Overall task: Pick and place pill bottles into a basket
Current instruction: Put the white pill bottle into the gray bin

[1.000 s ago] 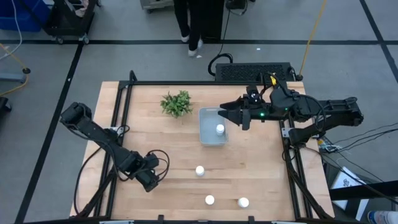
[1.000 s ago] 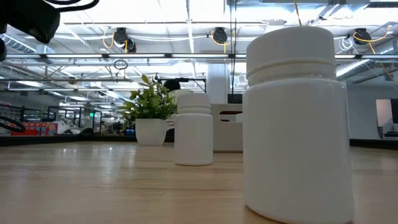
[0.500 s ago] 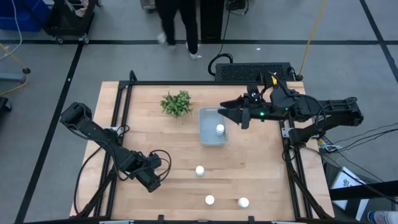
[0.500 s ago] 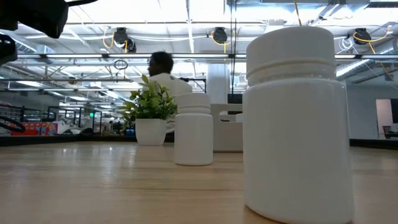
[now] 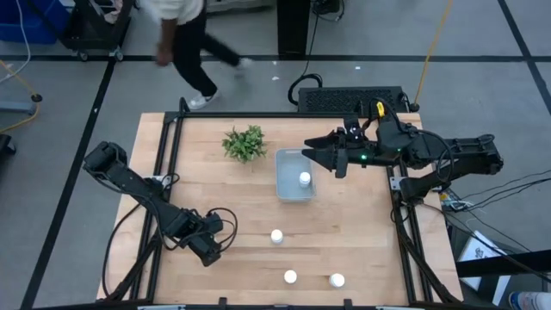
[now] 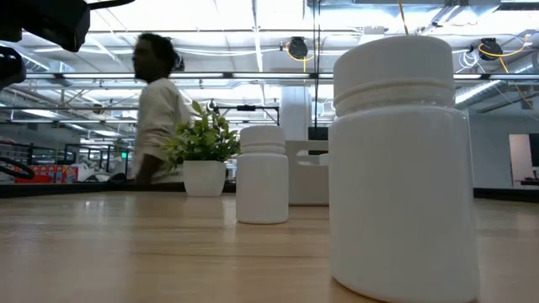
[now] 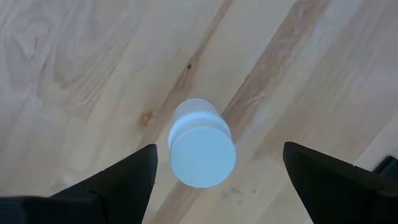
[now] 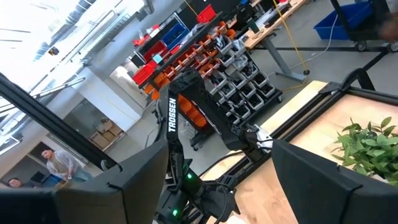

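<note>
My left gripper (image 5: 209, 247) is open near the table's front left. It hangs over a white pill bottle (image 7: 202, 149) that stands upright on the wood. In the left wrist view its fingers (image 7: 219, 148) stand apart on either side of the bottle and touch nothing. My right gripper (image 5: 310, 154) is open and empty above the far end of the pale basket (image 5: 285, 191). One bottle (image 5: 304, 179) stands inside the basket. Three more bottles stand on the table: one mid-table (image 5: 276, 236) and two near the front edge (image 5: 290, 277) (image 5: 337, 280). The low view shows two of the bottles (image 6: 400, 168) (image 6: 262, 174).
A small potted green plant (image 5: 244, 143) stands left of the basket, toward the far edge. A black frame (image 5: 164, 155) runs along the table's sides. A person (image 5: 185, 34) walks on the floor beyond the far edge.
The person beyond the table's far edge has walked toward the left. Both grippers have kept their places and stayed open.
</note>
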Controlling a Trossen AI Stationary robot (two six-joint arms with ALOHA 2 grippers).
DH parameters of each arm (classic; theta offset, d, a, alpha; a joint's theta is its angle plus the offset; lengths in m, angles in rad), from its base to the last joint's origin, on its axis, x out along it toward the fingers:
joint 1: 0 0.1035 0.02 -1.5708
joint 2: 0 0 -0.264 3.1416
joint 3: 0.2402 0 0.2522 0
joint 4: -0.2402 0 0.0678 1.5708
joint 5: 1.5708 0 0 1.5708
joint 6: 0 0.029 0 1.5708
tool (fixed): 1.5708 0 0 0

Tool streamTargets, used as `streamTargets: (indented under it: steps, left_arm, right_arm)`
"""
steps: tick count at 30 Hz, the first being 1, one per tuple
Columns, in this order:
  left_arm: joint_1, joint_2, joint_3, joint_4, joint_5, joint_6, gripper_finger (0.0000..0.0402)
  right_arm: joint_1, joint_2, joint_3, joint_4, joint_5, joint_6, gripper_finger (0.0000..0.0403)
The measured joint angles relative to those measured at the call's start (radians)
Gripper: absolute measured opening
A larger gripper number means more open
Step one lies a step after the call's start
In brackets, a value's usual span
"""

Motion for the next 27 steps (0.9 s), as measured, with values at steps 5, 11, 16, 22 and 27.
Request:
streamTargets:
  steps: [5,11,16,22,27]
  left_arm:
    - [0.0,0.0,0.0,0.001,0.0,0.006,0.0307]
    - [0.0,0.0,0.0,0.006,-0.008,0.002,0.0245]
    - [-0.002,0.0,-0.017,0.008,0.009,-0.005,0.0219]
    - [-0.003,0.0,-0.071,0.032,0.075,-0.01,0.0213]
    - [-0.003,0.0,-0.071,0.049,0.07,-0.017,0.0211]
  right_arm:
    - [0.0,0.0,0.0,0.0,0.0,0.002,0.0281]
    - [0.0,0.0,0.0,0.0,0.0,0.003,0.0281]
    - [0.0,0.0,0.0,0.0,0.0,0.003,0.0281]
    - [0.0,0.0,0.0,0.0,0.0,0.003,0.0281]
    - [0.0,0.0,0.0,0.0,0.0,0.003,0.0281]
